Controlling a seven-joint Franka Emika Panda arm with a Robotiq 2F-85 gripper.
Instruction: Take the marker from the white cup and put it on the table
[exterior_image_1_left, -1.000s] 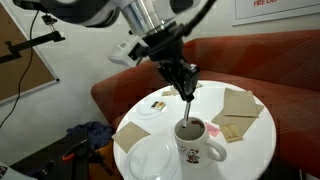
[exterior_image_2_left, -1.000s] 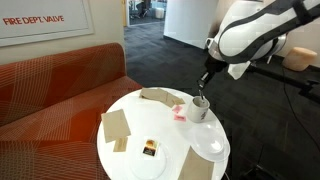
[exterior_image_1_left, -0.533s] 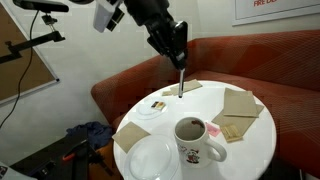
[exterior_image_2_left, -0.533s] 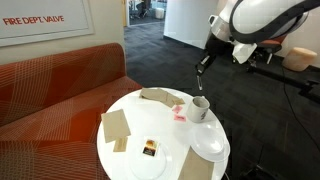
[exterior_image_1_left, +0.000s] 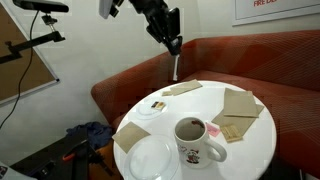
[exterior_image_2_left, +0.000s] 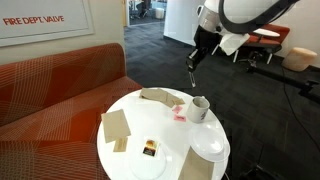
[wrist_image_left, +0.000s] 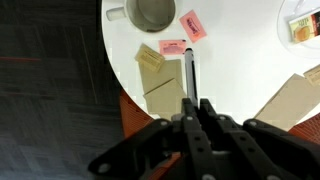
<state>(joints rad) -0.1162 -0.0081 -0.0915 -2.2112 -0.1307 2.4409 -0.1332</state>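
My gripper (exterior_image_1_left: 173, 44) is raised high above the round white table (exterior_image_1_left: 255, 140) and is shut on the marker (exterior_image_1_left: 176, 68), which hangs straight down from the jaws. In the wrist view the marker (wrist_image_left: 189, 72) juts out from between the closed fingers (wrist_image_left: 192, 108). The white cup (exterior_image_1_left: 196, 139), with a reddish-brown picture on its side, stands on the table with nothing in it; it also shows in an exterior view (exterior_image_2_left: 200, 107) and in the wrist view (wrist_image_left: 152, 13). The gripper (exterior_image_2_left: 200, 48) is well above and beside the cup.
Brown paper napkins (exterior_image_1_left: 238, 101) (exterior_image_2_left: 116, 125), two white plates (exterior_image_1_left: 152, 158) (exterior_image_1_left: 156, 104), one holding a small packet, and pink sweetener packets (wrist_image_left: 192, 26) lie on the table. A red-brown curved bench (exterior_image_1_left: 250, 60) wraps behind it. A tripod (exterior_image_1_left: 30, 45) stands to the side.
The gripper lifted the marker out of the cup and carried it up and away from the cup, toward the bench side of the table.
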